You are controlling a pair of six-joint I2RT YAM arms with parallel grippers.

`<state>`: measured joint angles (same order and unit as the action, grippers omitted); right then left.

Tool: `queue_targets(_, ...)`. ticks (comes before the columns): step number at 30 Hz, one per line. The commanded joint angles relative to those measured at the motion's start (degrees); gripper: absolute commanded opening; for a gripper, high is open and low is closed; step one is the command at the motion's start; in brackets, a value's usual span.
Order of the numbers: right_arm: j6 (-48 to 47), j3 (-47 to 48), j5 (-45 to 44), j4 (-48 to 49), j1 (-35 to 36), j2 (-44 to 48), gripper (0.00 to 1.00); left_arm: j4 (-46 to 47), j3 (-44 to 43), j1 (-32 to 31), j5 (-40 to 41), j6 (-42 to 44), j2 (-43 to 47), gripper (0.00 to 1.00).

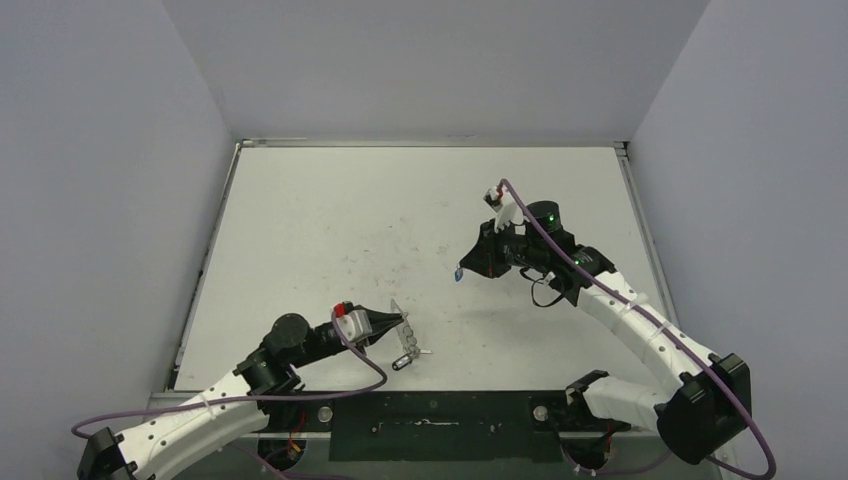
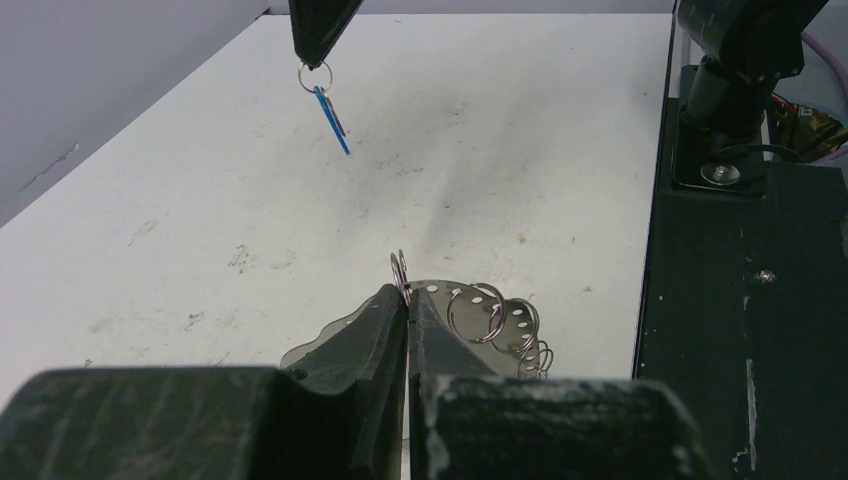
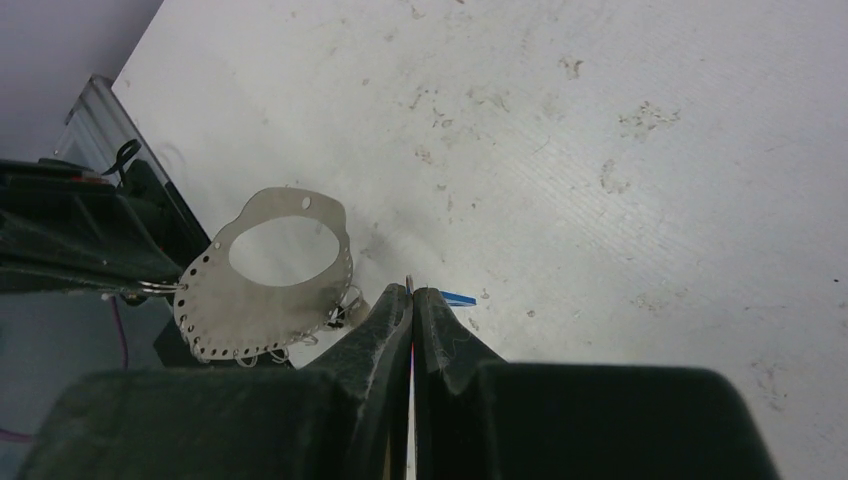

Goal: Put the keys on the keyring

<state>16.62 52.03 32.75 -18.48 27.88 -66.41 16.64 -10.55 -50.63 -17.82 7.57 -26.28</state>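
Near table (image 1: 300,230) edge, left of centre: left jaws pressed together on the rim of the keyring (image 1: 404,330), plate held up on edge, wire loops (image 2: 478,312) along its rim. A dark bit (image 1: 400,363) hangs under it, maybe the dark key, too small to tell. Farther in, right of centre: right jaws pinching the blue key (image 2: 330,115) by its little ring, key dangling above the table, well apart from the keyring. Step looks like bringing the key over: keep plate steady, aim at one loop, go slow, no swinging
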Motion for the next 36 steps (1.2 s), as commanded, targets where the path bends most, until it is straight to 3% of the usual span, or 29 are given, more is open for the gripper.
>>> queue_targets(1,-3.12,-0.31,2.57,-1.46,2.79,1.09,0.0,11.08,1.19,0.0,0.04,-2.11,-2.36,0.0)
queue_targets(12,-12.3,4.48,-2.8,-8.39,14.28,-0.08,0.0,13.68,0.01,-0.06,-0.04,-2.83,-6.97,0.0)
queue_targets(23,-14.49,10.85,-11.57,-11.93,23.96,-3.67,0.0,13.09,-0.33,-0.04,-1.22,-2.99,-7.52,0.0)
queue_targets(36,-16.24,14.08,-15.19,-14.49,28.59,-6.3,0.0,14.9,-0.22,-0.04,-0.42,-4.28,-6.94,0.0)
